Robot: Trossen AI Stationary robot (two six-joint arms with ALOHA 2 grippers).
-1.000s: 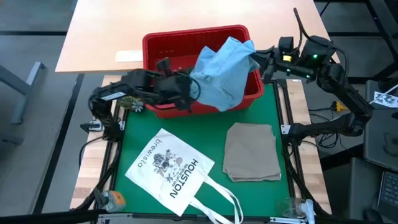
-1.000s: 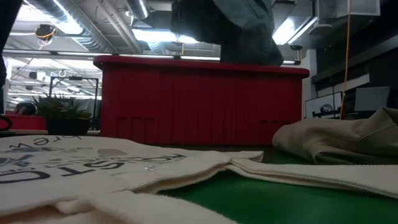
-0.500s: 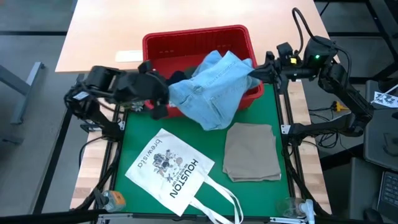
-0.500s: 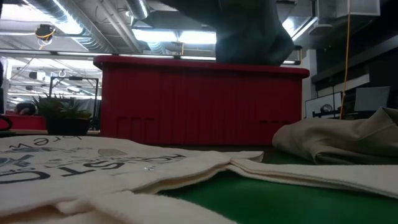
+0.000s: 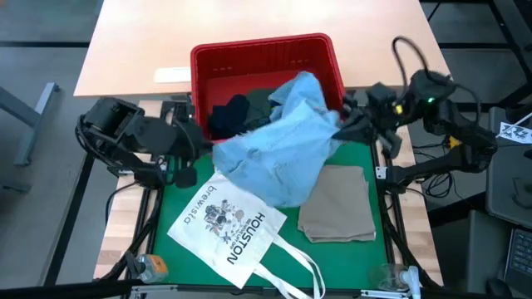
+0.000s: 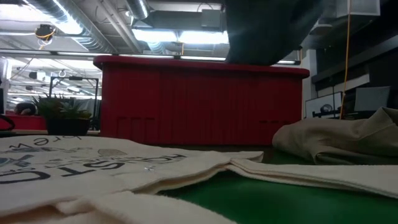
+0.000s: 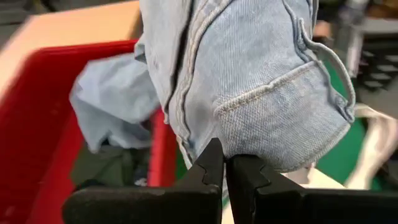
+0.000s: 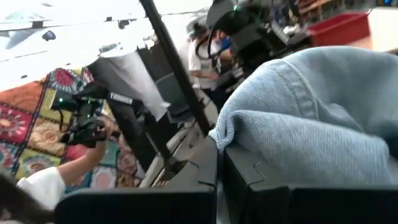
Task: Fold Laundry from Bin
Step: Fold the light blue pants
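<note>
Only the high view takes in the whole table: the light blue denim jeans (image 5: 283,154) hang stretched between the two arms, their long axis running from the left gripper (image 5: 202,148) at the near left corner of the red bin (image 5: 258,51) across to the right gripper (image 5: 352,124) just off the bin's right side. The cloth sags between the two holds, its loose lower part draping over the bin's front rim toward the green mat (image 5: 183,189), above the white HOUSTON tote bag (image 5: 229,224) and the folded beige cloth (image 5: 337,203).

The left wrist view shows what the overhead cannot: the left claw (image 7: 224,163) is clenched on an edge of the denim, just below a stitched back pocket and a belt loop, with the seams running upward from the fingers (image 7: 208,171). Behind it a pale fold of the jeans spills into the bin (image 7: 31,124) over dark garments (image 7: 109,168).

The right wrist view shows the right claw (image 8: 221,152) pinched shut on a thick rolled hem of the denim, which bulges past the fingers (image 8: 202,165). Beyond it stand room equipment and a person (image 8: 205,53).

The low view sees neither claw, only the bin's front wall (image 6: 199,102), a dark mass of hanging cloth above its rim (image 6: 267,31), the tote bag (image 6: 93,165) and the beige cloth (image 6: 342,140) lying in front.

Dark clothes (image 5: 237,112) lie inside the bin beneath the jeans.
</note>
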